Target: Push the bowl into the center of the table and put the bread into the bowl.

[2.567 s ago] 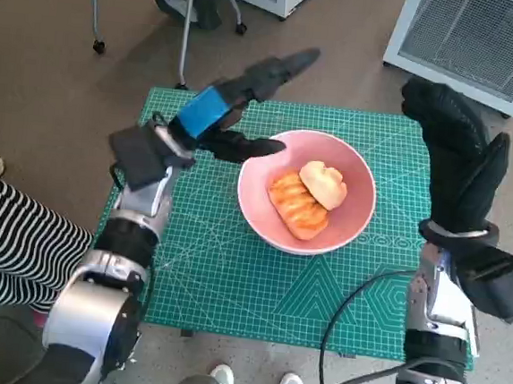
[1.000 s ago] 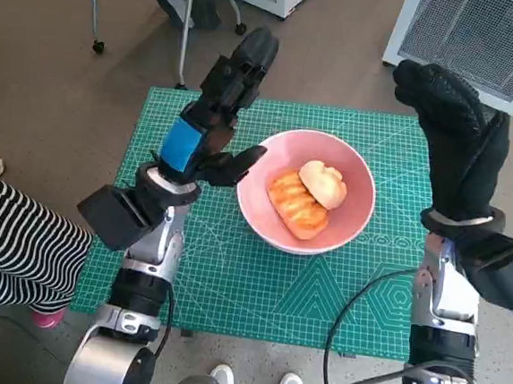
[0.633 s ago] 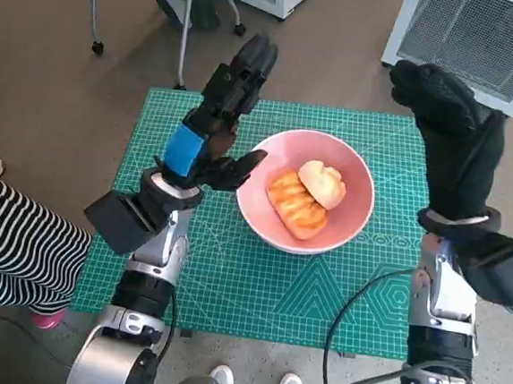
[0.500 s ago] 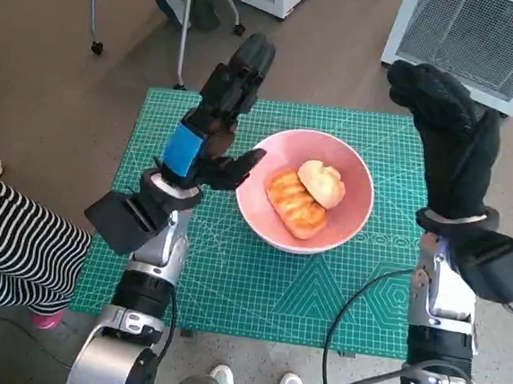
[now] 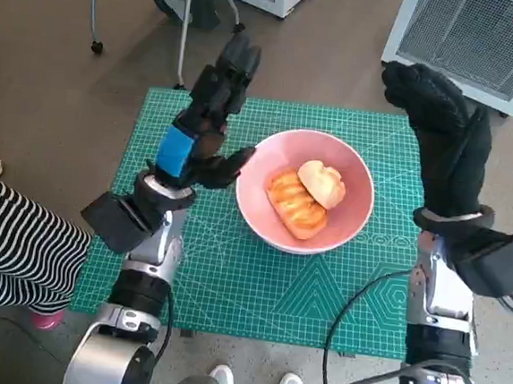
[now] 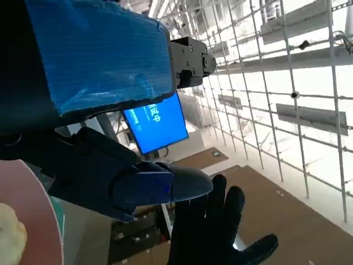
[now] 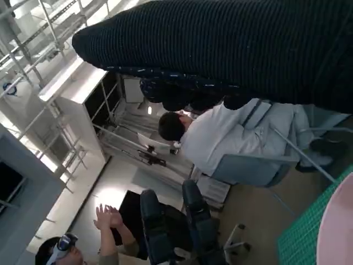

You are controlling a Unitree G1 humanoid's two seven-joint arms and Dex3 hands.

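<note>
A pink bowl [image 5: 348, 220] stands near the middle of the green mat [image 5: 231, 280]. Two breads lie inside it: a striped orange one [image 5: 297, 205] and a paler one [image 5: 323, 183]. My left hand [image 5: 202, 120] is raised beside the bowl's left rim with fingers stretched upward and thumb toward the rim, holding nothing. My right hand [image 5: 444, 127] is lifted above the table's right edge, also empty. The left wrist view shows the blue-taped left hand [image 6: 99, 55], the bowl rim [image 6: 38, 204], a bit of bread [image 6: 8, 234] and the gloved right hand [image 6: 215, 232] with fingers spread.
A white appliance [image 5: 485, 41] stands past the far right corner and a wheeled chair base [image 5: 98, 46] past the far left. A person in striped clothing [image 5: 9, 242] sits at the left. Shoes [image 5: 222, 382] show at the near edge. The right wrist view shows a seated person [image 7: 231, 138].
My left hand has swung from pointing right across the bowl's far rim to standing upright, and drifted slightly left. The right hand edged up and left. Bowl and breads stayed put.
</note>
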